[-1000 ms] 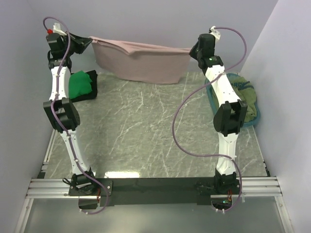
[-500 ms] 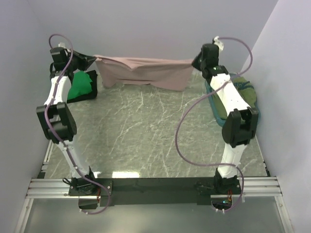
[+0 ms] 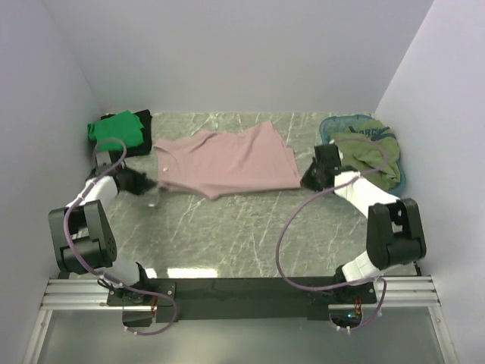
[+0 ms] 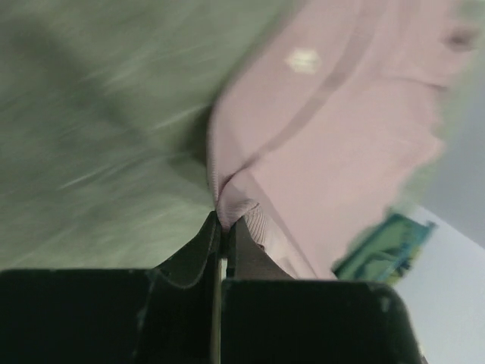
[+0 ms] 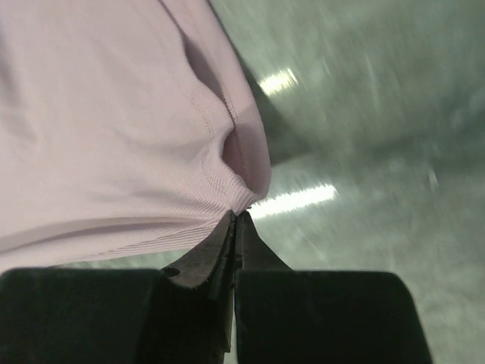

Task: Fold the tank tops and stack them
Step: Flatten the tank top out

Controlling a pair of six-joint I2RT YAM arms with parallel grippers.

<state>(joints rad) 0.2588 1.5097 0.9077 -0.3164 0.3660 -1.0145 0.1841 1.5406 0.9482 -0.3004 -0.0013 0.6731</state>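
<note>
Left gripper (image 3: 150, 185) at nine o'clock, right gripper (image 3: 305, 180) at three, pinch the pink tank top (image 3: 227, 159) taut (presumably flat for folding).

Looked like a robot test cell in a lab, not a home or a shop. Was boxed in on three sides by bare pale walls (image 3: 227, 53). Held one table (image 3: 227, 227) with a green marbled top, edged at the near side by an aluminium rail (image 3: 76, 292) and a black plate (image 3: 242, 288). Carried two white-and-black arms bolted there, the left arm (image 3: 79, 243) and the right arm (image 3: 394, 235), each trailing a loose purple cable (image 3: 278, 244). Offered plain props: a pink top (image 3: 227, 159) spread on the table, a green top (image 3: 114, 129) at the far left, a teal basket (image 3: 330, 125) at the far right. Caught glare from overhead light near the rail.
</note>
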